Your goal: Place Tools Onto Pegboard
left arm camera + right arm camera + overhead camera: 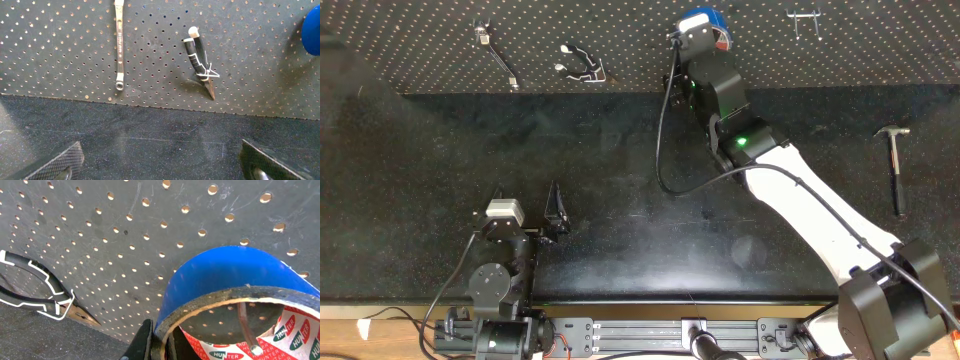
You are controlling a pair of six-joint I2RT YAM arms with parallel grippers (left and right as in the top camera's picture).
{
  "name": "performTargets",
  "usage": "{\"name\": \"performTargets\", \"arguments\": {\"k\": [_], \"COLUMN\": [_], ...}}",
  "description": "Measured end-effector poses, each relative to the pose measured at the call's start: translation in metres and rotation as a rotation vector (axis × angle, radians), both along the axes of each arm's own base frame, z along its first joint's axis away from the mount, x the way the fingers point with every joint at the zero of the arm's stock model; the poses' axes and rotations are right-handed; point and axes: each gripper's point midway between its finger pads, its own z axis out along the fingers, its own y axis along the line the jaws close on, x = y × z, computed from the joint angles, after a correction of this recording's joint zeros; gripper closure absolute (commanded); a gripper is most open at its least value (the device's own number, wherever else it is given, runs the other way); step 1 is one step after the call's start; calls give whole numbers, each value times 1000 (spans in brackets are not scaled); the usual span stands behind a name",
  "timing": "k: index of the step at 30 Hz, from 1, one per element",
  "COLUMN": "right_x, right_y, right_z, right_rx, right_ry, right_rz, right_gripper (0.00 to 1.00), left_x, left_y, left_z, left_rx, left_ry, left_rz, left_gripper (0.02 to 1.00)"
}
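Note:
A blue tape roll is held up against the pegboard, with my right gripper shut on its rim. A metal peg shows inside the roll's hole. In the top view the tape roll and right gripper are at the board's upper middle. A wrench and black pliers hang on the board to the left. A hammer lies on the table at the right. My left gripper stands open and empty near its base, facing the board.
Bare metal hooks stick out of the pegboard at the upper right. The black table mat spreads between the arms and the board. A black cable loops down from the right arm.

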Motion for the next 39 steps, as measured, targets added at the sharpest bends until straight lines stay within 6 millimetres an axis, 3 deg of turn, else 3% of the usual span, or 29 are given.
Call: {"name": "performTargets", "arguments": {"k": [1,4,7,8,9,10,11,12,13,15,16,17,18,23,26,29,34,39], "right_x": [-1,-3,-22,-35,-44,-60,-76,-115,-138,-156,-162,-165,-174,-196,-198,-186,-178,-183], "right_y": [2,8,4,-2,-7,-16,-25,-59,-93,-167,-216,-242,-294,-367,-394,-403,-403,-407], "right_z": [0,1,-23,-19,-17,-14,-10,-44,-67,-86,-91,-93,-100,-137,-167,-188,-199,-207], "right_rx": [-2,-17,-83,-104,-114,-137,-160,-260,-299,-254,-183,-140,-106,-178,-192,-241,-261,-223], "right_ry": [-1,-11,108,145,166,207,243,464,622,833,907,932,982,1107,1153,1140,1125,1140], "right_rz": [5,24,41,47,50,54,56,33,-39,-269,-427,-515,-600,-509,-467,-402,-335,-330], "right_gripper": [673,673,671,671,505,248,191,102,14,1,5,7,16,25,25,25,25,25], "left_x": [0,0,0,0,0,0,0,0,0,0,0,0,0,0,0,0,0,0], "left_y": [0,0,0,0,0,0,0,0,0,0,0,0,0,0,0,0,0,0], "left_z": [0,0,0,0,0,0,0,0,0,0,0,0,0,0,0,0,0,0], "left_rx": [0,0,0,0,0,0,0,0,0,0,0,0,0,0,0,0,0,0], "left_ry": [0,0,0,0,0,0,0,1,0,0,0,0,0,0,0,0,0,0], "left_rz": [0,0,0,0,0,0,0,0,0,0,0,0,0,0,0,0,0,0], "left_gripper": [23,23,23,23,23,23,23,23,20,23,23,23,23,23,23,23,20,23]}}
